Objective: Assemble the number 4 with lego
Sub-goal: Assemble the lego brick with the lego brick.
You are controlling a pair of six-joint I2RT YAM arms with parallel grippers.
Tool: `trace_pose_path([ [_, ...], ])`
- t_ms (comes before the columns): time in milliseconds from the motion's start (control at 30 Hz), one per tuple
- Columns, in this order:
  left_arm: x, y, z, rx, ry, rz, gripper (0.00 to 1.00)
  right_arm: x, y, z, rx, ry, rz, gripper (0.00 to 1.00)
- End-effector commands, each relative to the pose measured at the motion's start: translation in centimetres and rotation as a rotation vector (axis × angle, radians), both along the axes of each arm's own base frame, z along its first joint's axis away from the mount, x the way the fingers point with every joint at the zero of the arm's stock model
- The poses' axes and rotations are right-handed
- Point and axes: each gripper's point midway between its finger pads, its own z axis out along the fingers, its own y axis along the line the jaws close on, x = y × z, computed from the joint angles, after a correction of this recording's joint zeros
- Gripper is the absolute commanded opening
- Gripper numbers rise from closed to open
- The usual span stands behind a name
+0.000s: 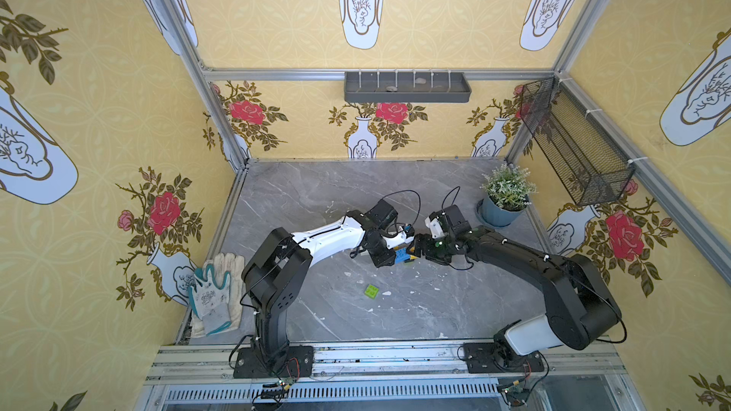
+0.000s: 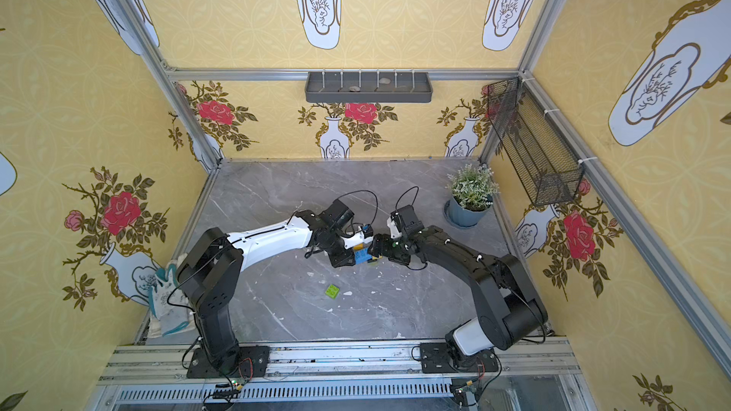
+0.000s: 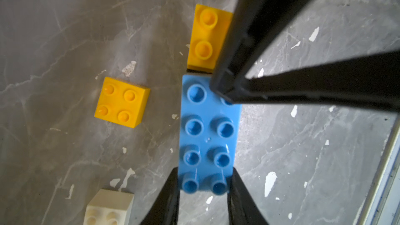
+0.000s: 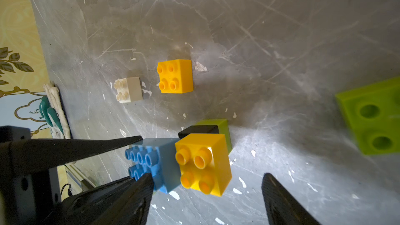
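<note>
Left gripper point(image 3: 204, 177) pinches the left end of the blue brick point(image 3: 207, 135) at the middle of the table point(image 1: 316, 199). Its long axis runs left-right, studs up. A yellow brick point(image 4: 203, 163) sits against its right end, between the spread jaws of the right gripper point(image 4: 206, 177).

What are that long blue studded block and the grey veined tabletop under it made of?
The long blue studded brick looks like moulded plastic, smooth and slightly glossy: even colour, crisp hollow studs. The grey veined tabletop looks like marble or a marble-print surface, fairly matte, with pale veins, scratches and white chips; which, I cannot tell.
</note>
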Motion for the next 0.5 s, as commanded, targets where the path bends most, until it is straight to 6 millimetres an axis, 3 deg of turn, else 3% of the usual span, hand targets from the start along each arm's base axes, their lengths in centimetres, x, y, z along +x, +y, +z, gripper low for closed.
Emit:
trace_pose_path([
  [0, -0.22, 0.16, -0.48, 0.019, 0.018, -0.012, 0.0, 0.46, 0.31, 0.33, 0.008, -0.023, 0.01, 0.8],
  [467, -0.21, 0.69, -0.93, 0.056, 0.009, -0.038, 0.0, 0.41, 0.41, 0.12, 0.014, -0.02, 0.018, 0.8],
])
